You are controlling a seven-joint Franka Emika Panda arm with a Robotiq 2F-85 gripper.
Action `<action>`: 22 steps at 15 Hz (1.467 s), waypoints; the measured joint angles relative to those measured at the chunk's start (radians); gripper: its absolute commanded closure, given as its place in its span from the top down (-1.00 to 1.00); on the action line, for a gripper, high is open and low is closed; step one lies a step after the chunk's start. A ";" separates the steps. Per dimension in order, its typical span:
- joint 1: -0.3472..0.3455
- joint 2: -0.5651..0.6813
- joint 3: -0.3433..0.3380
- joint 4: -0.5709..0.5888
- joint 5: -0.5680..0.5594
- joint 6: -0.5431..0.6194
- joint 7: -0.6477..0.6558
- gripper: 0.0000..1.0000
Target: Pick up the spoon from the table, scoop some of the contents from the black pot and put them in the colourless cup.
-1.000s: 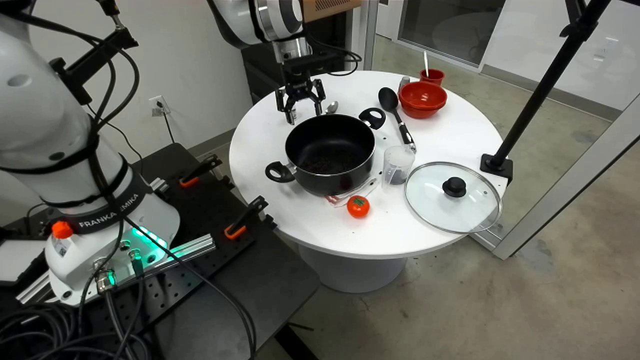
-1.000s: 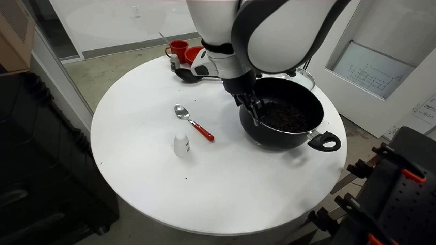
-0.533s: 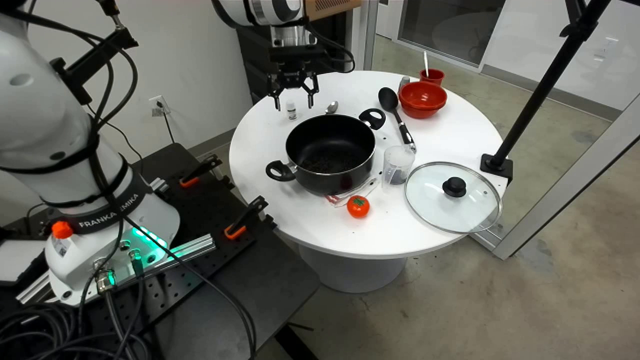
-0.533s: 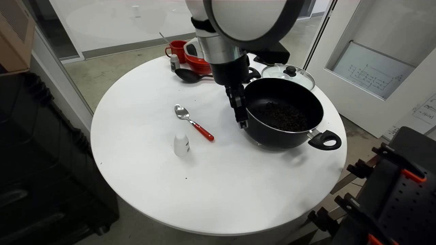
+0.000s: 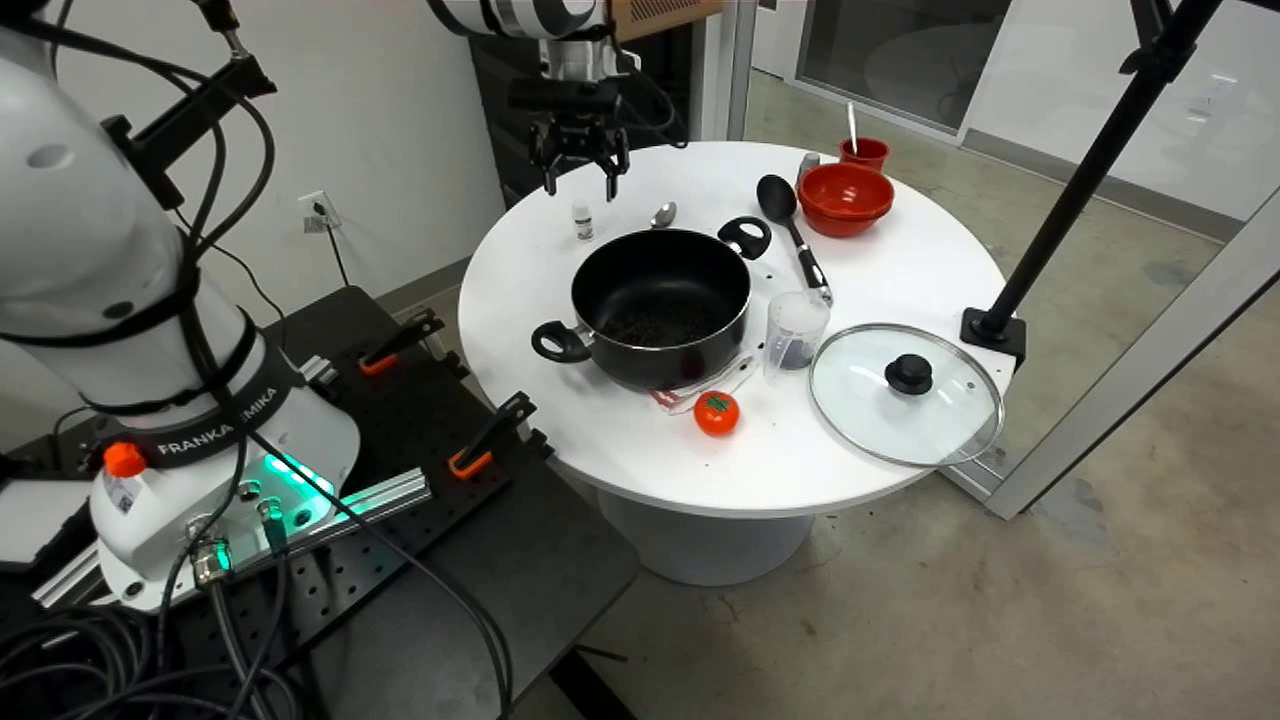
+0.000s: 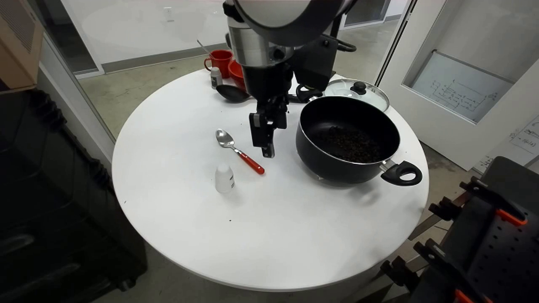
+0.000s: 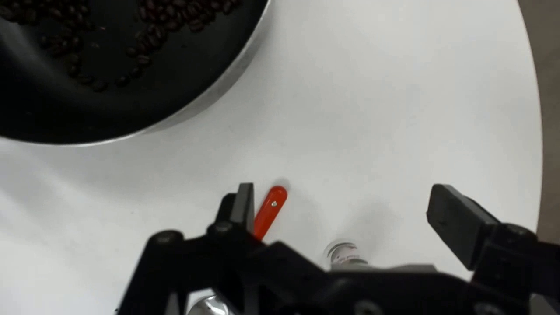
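The pick-up is judged to be the step in hand: the gripper is poised above the tabletop with its jaws spread wide and nothing grasped. The spoon is taken to be the red-handled metal one, laid close to the black pot. Near the gripper, a small white bottle should be left unbumped. The jaws should be turned across the red handle, lowered around its middle without pot or bottle being brushed, and closed firmly, since the spoon may swivel under a loose pinch. A steady hold will be wanted when the dark beans are scooped. Whether the dark matter low in the cup is beans too can hardly be told.
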 measured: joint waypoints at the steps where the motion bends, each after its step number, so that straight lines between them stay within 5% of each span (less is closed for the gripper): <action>1: 0.005 0.000 -0.008 -0.001 0.000 0.026 0.034 1.00; 14: 0.129 0.079 -0.111 -0.004 -0.015 0.158 0.302 1.00; 22: 0.125 0.121 -0.122 0.029 -0.010 0.153 0.311 1.00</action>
